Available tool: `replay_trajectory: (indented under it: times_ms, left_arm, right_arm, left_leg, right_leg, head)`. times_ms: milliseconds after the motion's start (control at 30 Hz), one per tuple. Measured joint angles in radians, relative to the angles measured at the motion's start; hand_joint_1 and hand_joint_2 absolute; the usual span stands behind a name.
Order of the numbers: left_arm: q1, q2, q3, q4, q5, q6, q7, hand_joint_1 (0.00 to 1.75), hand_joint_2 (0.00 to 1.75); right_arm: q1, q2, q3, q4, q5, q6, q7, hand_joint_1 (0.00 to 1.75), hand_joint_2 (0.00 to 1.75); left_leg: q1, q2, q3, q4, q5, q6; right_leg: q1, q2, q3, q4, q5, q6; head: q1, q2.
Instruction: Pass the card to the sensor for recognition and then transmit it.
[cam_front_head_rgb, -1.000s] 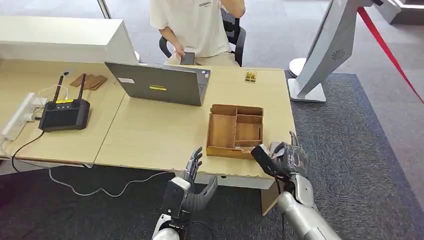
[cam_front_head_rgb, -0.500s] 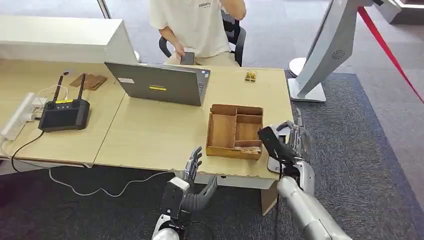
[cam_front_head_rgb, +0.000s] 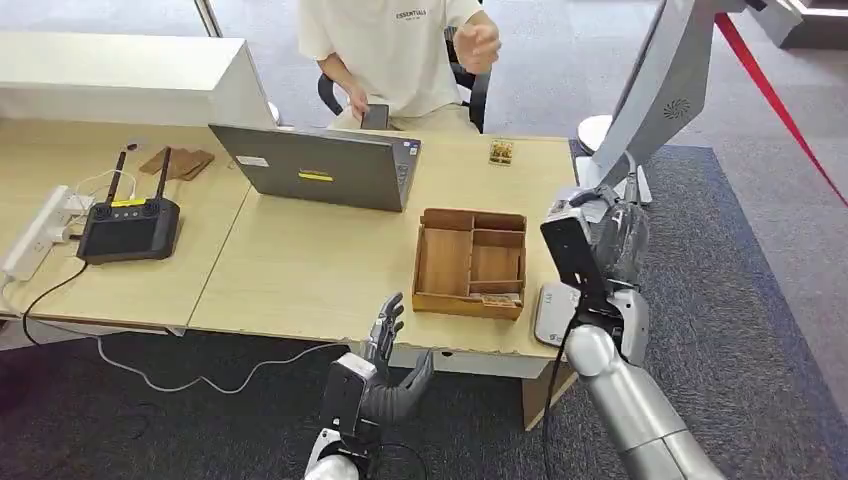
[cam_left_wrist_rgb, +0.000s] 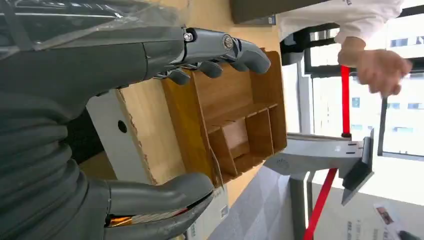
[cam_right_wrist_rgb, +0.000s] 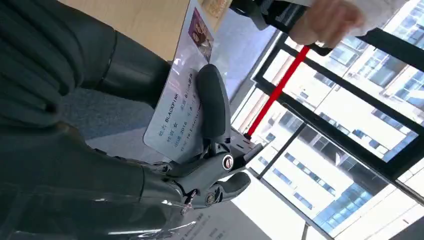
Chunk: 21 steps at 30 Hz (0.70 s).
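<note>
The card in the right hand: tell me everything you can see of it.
The card is a thin, pale, glossy rectangle with a small colour photo near one end and lines of dark print. The right hand holds it, a finger pressed across its printed face, raised beside the table's right edge.

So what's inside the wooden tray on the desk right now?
The wooden tray has bare wood in the compartments that show; its near wall hides the front strip, so something flat there cannot be ruled out.
</note>
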Motion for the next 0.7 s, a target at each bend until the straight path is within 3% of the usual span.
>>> replay_trajectory:
  times_ms: [167,267,300,333,533,700]
  left_arm:
    - [-0.001,0.0,0.0,0.0,0.001,-0.002,-0.001,0.0,1.75]
    - [-0.02,-0.013,-0.008,0.013,0.021,-0.029,-0.018,0.0,1.75]
    - [-0.041,-0.025,-0.023,0.03,0.035,-0.059,-0.027,0.0,1.75]
    - [-0.053,-0.033,-0.027,0.04,0.037,-0.074,-0.032,0.0,1.75]
    - [-0.067,-0.044,-0.033,0.059,0.039,-0.089,-0.037,0.0,1.75]
    - [-0.071,-0.048,-0.035,0.069,0.04,-0.09,-0.037,0.0,1.75]
  right_arm:
    - [-0.001,0.0,0.0,-0.003,0.0,0.002,0.002,1.75,1.75]
    - [-0.062,-0.005,0.008,0.0,-0.035,0.053,0.011,1.75,1.75]
    - [-0.177,-0.002,0.026,0.101,-0.057,0.127,0.02,1.75,1.75]
    - [-0.247,0.005,0.035,0.183,-0.073,0.15,0.023,1.75,1.75]
    - [-0.326,0.012,0.056,0.325,-0.063,0.169,0.053,1.75,1.75]
    - [-0.372,0.017,0.078,0.433,-0.042,0.224,0.124,1.75,1.75]
  left_leg:
    - [0.0,0.0,0.0,0.0,0.0,0.0]
    - [0.0,0.0,0.0,0.0,0.0,0.0]
    - [0.0,0.0,-0.001,0.0,0.001,0.0]
    - [0.0,-0.001,0.0,0.0,0.001,0.0]
    - [0.0,-0.001,-0.001,0.0,0.001,0.0]
    - [0.0,-0.001,-0.001,0.0,0.001,0.0]
  right_leg:
    - [0.0,0.0,0.0,0.0,0.0,0.0]
    - [0.0,0.0,0.0,0.0,0.0,0.0]
    - [0.0,0.0,0.0,0.0,0.001,0.0]
    - [0.0,0.0,0.0,0.0,0.001,0.0]
    - [0.0,0.0,0.0,0.0,0.001,0.0]
    - [0.0,0.0,-0.001,0.0,0.001,0.0]
  head:
    - [0.0,0.0]
    - [0.0,0.0]
    - [0.0,0.0]
    - [0.0,0.0]
    - [0.0,0.0]
    - [0.0,0.0]
